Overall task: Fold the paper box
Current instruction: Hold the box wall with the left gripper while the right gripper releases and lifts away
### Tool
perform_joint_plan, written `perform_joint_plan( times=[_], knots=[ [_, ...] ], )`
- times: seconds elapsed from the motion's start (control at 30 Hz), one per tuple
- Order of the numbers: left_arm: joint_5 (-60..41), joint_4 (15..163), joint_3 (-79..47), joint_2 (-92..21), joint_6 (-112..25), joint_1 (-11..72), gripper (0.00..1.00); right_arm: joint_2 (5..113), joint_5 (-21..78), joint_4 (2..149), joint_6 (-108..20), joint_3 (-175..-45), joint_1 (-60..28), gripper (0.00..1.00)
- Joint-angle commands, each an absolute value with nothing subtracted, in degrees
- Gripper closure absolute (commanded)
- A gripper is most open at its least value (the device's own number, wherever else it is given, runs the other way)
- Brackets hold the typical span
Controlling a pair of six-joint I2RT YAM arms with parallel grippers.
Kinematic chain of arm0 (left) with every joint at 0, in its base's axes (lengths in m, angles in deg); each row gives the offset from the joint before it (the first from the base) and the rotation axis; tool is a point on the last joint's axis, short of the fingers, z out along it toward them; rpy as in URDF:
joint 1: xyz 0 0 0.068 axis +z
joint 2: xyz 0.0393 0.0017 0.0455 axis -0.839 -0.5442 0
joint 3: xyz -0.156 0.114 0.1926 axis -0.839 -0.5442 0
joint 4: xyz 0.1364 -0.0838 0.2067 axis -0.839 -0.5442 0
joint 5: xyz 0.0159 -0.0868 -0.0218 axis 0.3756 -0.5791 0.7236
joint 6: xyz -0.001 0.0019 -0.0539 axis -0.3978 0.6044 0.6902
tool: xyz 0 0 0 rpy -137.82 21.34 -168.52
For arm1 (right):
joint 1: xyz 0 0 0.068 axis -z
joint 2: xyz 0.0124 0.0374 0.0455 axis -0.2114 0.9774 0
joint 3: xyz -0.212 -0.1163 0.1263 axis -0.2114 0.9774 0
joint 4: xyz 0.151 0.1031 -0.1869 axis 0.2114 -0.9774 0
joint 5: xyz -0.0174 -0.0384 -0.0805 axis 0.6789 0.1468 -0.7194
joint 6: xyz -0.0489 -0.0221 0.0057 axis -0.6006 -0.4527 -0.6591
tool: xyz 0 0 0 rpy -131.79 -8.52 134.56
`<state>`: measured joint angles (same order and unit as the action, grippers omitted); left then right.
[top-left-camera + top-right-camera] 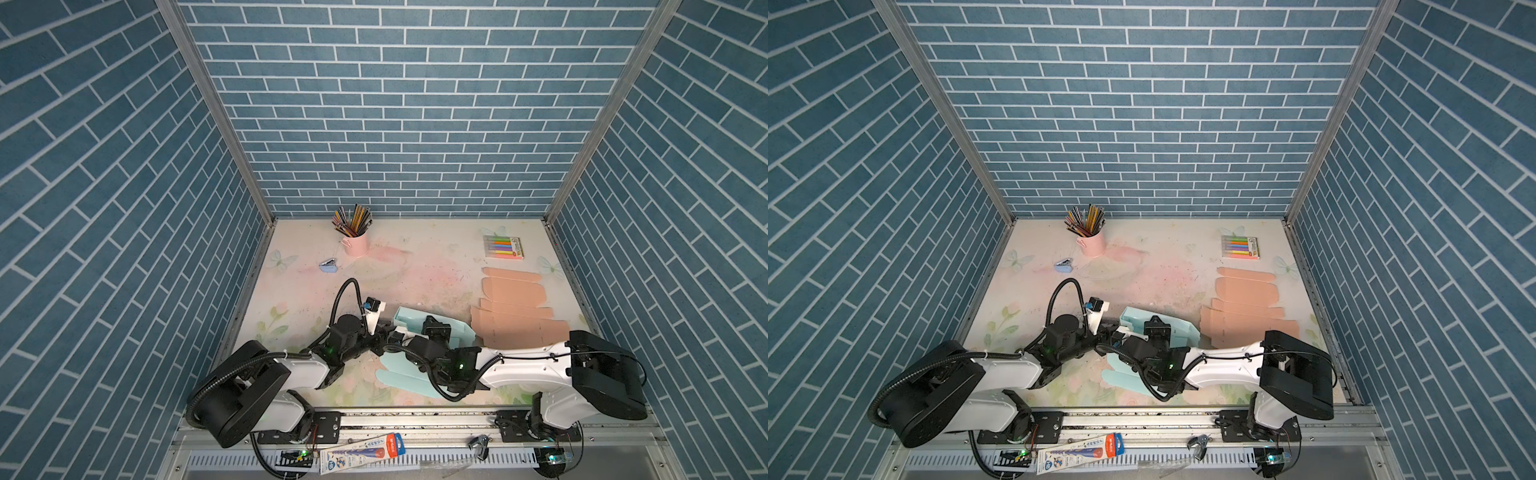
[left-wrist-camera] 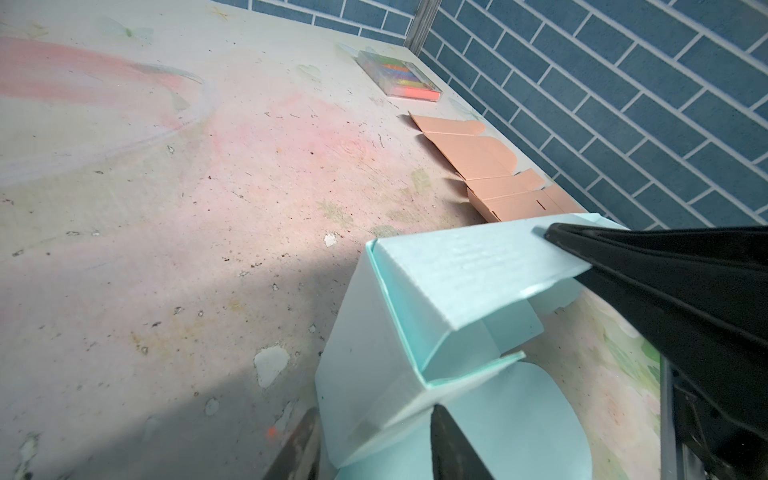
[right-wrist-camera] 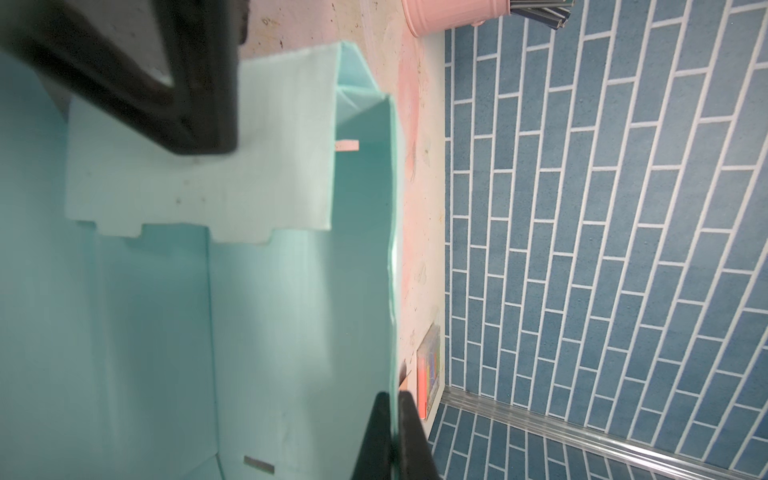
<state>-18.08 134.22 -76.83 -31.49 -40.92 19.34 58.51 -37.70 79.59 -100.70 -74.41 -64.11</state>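
The paper box [image 1: 409, 316] [image 1: 1133, 319] is mint green and partly folded, lying front and centre on the table in both top views. One rounded flap [image 1: 399, 378] still lies flat toward the front. My left gripper [image 1: 387, 331] [image 2: 374, 451] straddles the box's near corner [image 2: 374, 374]. Its jaws stand apart, one finger outside the wall and the other under a flap edge. My right gripper [image 1: 433, 321] [image 3: 392, 419] is shut on the edge of an upright wall [image 3: 390, 249]. A pale corrugated flap with tabs [image 3: 199, 174] [image 2: 478, 266] leans over inside that wall.
Flat peach cardboard blanks [image 1: 515, 316] lie just right of the box, near the right wall. A marker pack [image 1: 503, 247] is at the back right. A pink cup of pencils [image 1: 355, 245] and a small blue object [image 1: 329, 266] are at the back left. Brick walls enclose three sides.
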Motion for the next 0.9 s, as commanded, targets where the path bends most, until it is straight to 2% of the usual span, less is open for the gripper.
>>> perform_joint_plan(
  times=[0.0, 0.4, 0.87],
  knots=[
    [-16.9, 139.0, -77.3, -31.8, -42.5, 18.8, 0.56, 57.9, -35.9, 78.4, -100.3, -76.1, -65.0, 1.00],
    [-15.6, 141.1, -76.9, -33.4, -42.9, 17.8, 0.57, 57.9, -35.3, 77.6, -99.4, -76.8, -65.0, 1.00],
    [-6.6, 140.9, -77.6, -32.4, -44.7, 14.1, 0.72, 58.8, -35.4, 76.6, -97.2, -77.4, -65.8, 1.00]
  ],
)
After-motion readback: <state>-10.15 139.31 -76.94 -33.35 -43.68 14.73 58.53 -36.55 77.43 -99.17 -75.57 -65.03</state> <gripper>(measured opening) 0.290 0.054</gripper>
